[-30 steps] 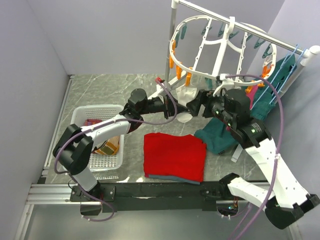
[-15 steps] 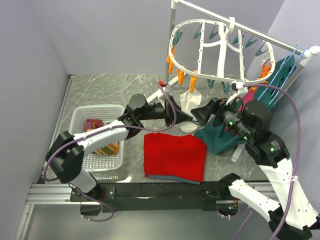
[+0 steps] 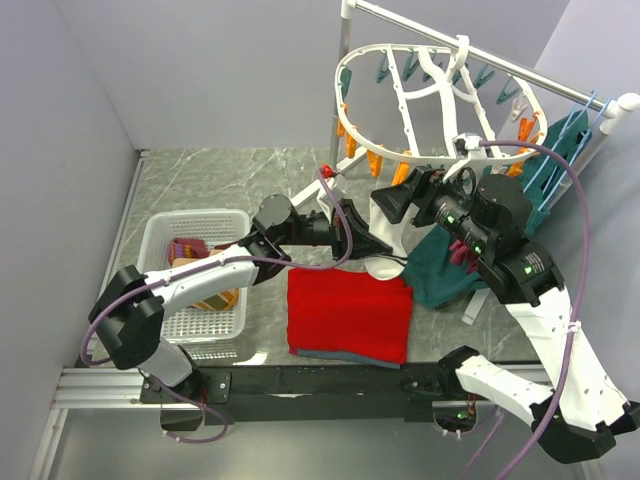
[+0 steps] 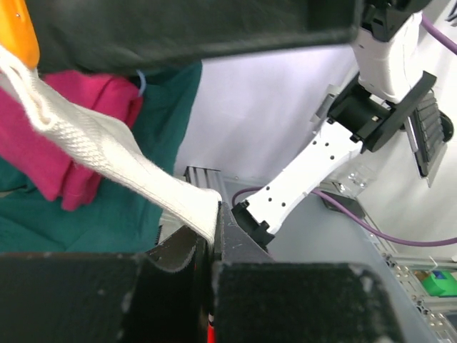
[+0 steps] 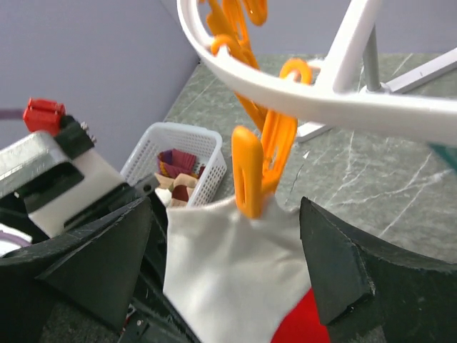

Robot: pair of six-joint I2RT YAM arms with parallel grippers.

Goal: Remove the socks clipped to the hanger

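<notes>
One whitish sock [image 5: 228, 275] hangs from an orange clip [image 5: 250, 175] on the white hanger [image 5: 300, 100]. In the top view the sock [image 3: 388, 228] stretches down from the hanger [image 3: 440, 95] to my left gripper [image 3: 385, 250]. That left gripper [image 4: 213, 218] is shut on the sock's lower end [image 4: 107, 153], pulling it taut. My right gripper [image 5: 228, 264] is open, its fingers [image 5: 93, 264] on either side of the sock just under the clip, not touching it. From above, the right gripper [image 3: 398, 195] sits at the hanger's lower rim.
A white slotted basket [image 3: 160, 235] at the left holds several socks. A flat red cloth [image 3: 350, 310] lies in front. Teal and pink garments [image 3: 440, 270] hang at the right, by blue clothes hangers [image 3: 560, 150]. The rack's pole [image 3: 345, 90] stands behind.
My right gripper rose to the orange clip. My left gripper moved right and nearer with the sock's end. The hanger swung and tilted up.
</notes>
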